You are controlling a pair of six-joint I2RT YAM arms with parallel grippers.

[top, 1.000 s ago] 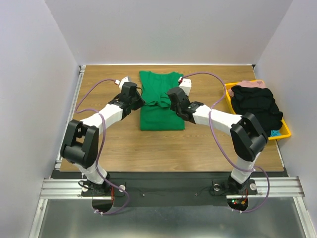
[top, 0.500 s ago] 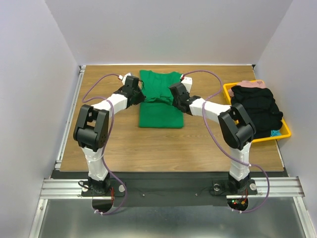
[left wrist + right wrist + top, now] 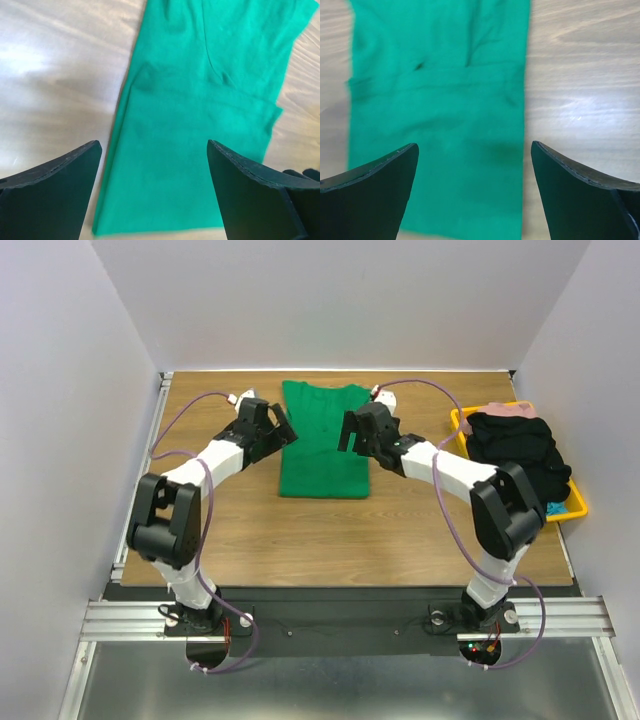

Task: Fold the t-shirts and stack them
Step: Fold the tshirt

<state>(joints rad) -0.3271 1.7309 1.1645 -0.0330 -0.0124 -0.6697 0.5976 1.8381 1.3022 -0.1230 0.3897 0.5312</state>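
Shirt (image 3: 325, 465): green, flat on the table (image 3: 400, 540), centred left to right and toward 12 o'clock. It is folded to a long narrow rectangle, sleeves turned in; collar at its 12 o'clock end, hem folded up to the middle, a fold at 6. Both wrist views show the hem's edge across its middle.

Left gripper (image 3: 283, 430): at the shirt's 10 o'clock edge, pointing toward 3; jaws wide apart, nothing between them. My left wrist view shows the shirt's long edge and bare wood between the fingers (image 3: 50, 192). I cannot confirm whether they touch the cloth.

Right gripper (image 3: 347, 430): at the shirt's 2 o'clock edge, over the cloth, pointing toward 9; jaws likewise spread, holding nothing. My right wrist view shows the other long edge running between the fingers, with wood to one side.

The two grippers face each other across the shirt's far half, apart.

Tray (image 3: 578, 505): yellow, at the table's 3 o'clock edge; dark clothes (image 3: 515, 450) heaped in it. A pink piece (image 3: 505, 408) lies at its 12 o'clock end; a blue scrap (image 3: 555, 508) at its 5 o'clock corner.
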